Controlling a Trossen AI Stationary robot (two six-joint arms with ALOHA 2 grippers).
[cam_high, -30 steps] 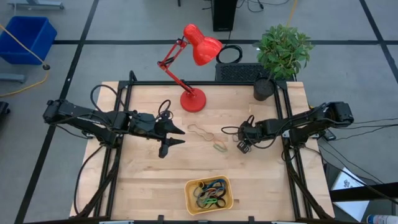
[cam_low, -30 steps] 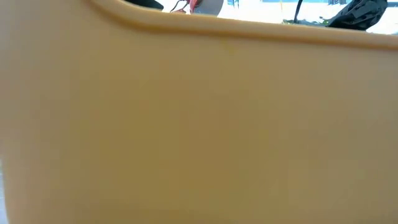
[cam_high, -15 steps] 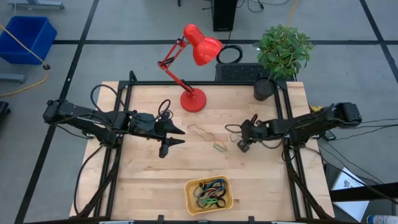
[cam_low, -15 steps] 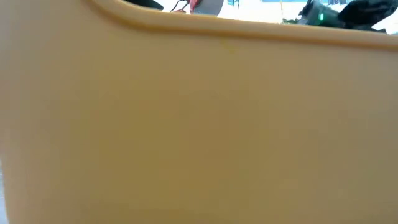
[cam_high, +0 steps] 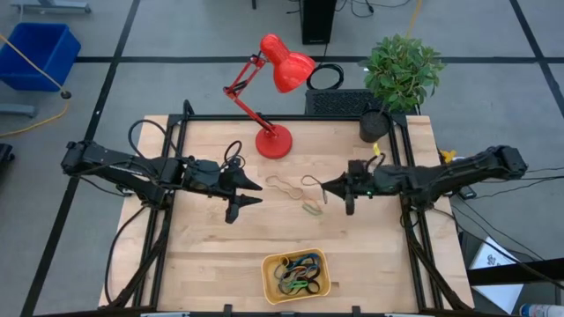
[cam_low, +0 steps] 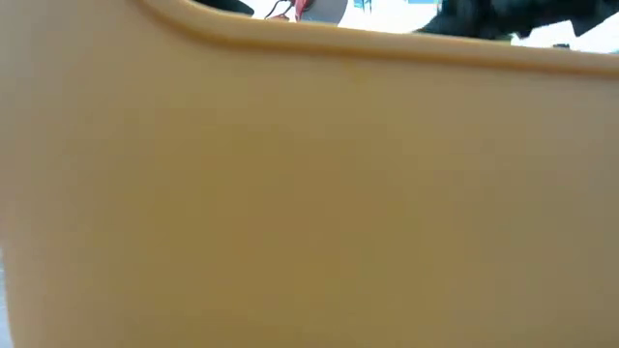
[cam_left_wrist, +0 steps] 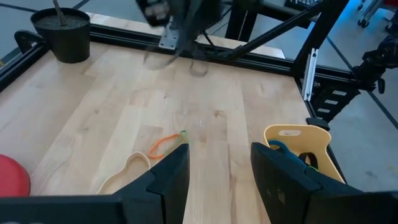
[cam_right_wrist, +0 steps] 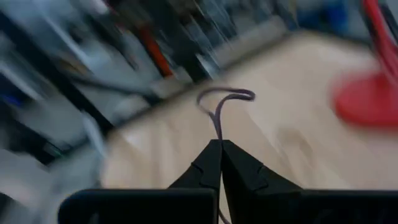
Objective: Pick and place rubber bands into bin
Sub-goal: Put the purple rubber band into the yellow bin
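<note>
My right gripper is over the middle of the table, shut on a dark rubber band whose loop stands out past the fingertips. To its left my left gripper hovers open and touches nothing. A tan rubber band and a yellow-green one lie flat on the wood between the two. The yellow-orange bin sits at the near edge with several bands inside. Its wall fills the low view. My right gripper pinches the dark band partway along, between its two fingertips. The fingers lie about level and come from the table's right. One part of the loop sticks out ahead of the tips and another hangs down beside them, clear of the table.
A red desk lamp stands at the far middle of the table and a potted plant at the far right corner. A black frame rims the table. Bare wood lies between the loose bands and the bin.
My right gripper has risen off the table and tipped from pointing down to about level, its tips swinging toward the table's left. The dark band has come up off the wood with it. The left arm has kept still.
</note>
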